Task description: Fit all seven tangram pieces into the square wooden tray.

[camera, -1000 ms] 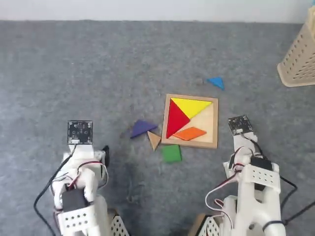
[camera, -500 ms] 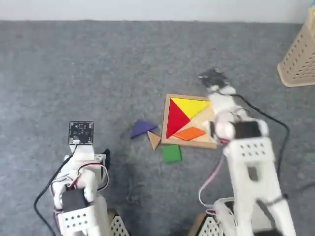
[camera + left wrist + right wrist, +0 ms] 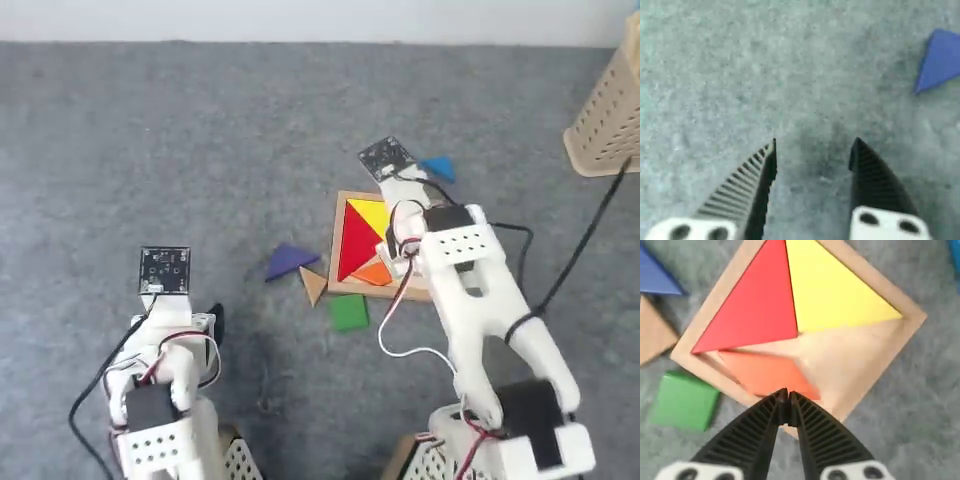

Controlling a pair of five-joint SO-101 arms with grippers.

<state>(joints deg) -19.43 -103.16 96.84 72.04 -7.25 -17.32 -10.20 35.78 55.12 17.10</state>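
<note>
We keep our left gripper [image 3: 812, 147] spread over bare carpet [image 3: 740, 75], out of the way, while our right gripper [image 3: 785, 396], pressed together and empty, hangs over the tray [image 3: 912, 320] rim beside the orange piece [image 3: 765, 374], probably to nudge it, the blue triangle [image 3: 438, 167] lying beyond.

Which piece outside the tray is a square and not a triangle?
The green piece, lying by the corner of the tray. The other loose ones, the purple piece, the tan piece and the blue piece, are triangles.
</note>
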